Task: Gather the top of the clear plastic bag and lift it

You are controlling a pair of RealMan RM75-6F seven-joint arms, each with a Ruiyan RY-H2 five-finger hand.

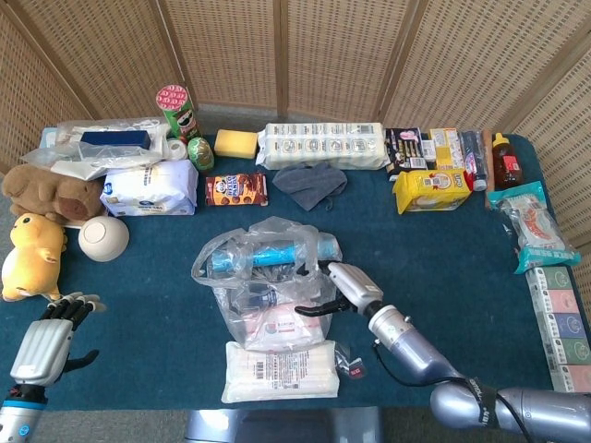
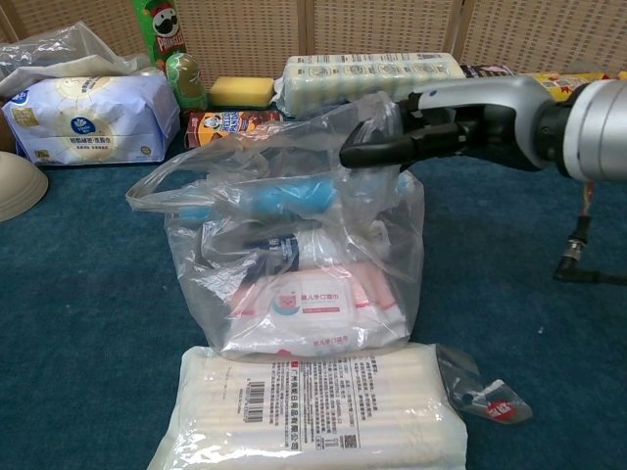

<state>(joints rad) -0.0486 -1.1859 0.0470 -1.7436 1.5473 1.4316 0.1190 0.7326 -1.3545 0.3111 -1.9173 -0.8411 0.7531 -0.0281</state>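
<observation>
The clear plastic bag [image 1: 270,277] [image 2: 294,235] stands at the table's middle, holding a blue tube and a pink wipes pack. Its top is loose and open. My right hand [image 1: 346,288] [image 2: 446,127] is at the bag's upper right rim. The thumb [image 2: 367,154] reaches left over the plastic, and the other fingers lie behind the raised rim. Thumb and fingers stay apart, with no clear grip. My left hand [image 1: 42,346] rests at the front left corner, far from the bag, holding nothing.
A white wrapped pack [image 1: 282,369] [image 2: 313,406] lies right in front of the bag. A small packet [image 2: 485,392] sits beside it. A bowl [image 1: 103,238], plush toys [image 1: 32,254], a tissue pack [image 2: 88,117], a grey cloth [image 1: 309,183] and snacks line the back and sides.
</observation>
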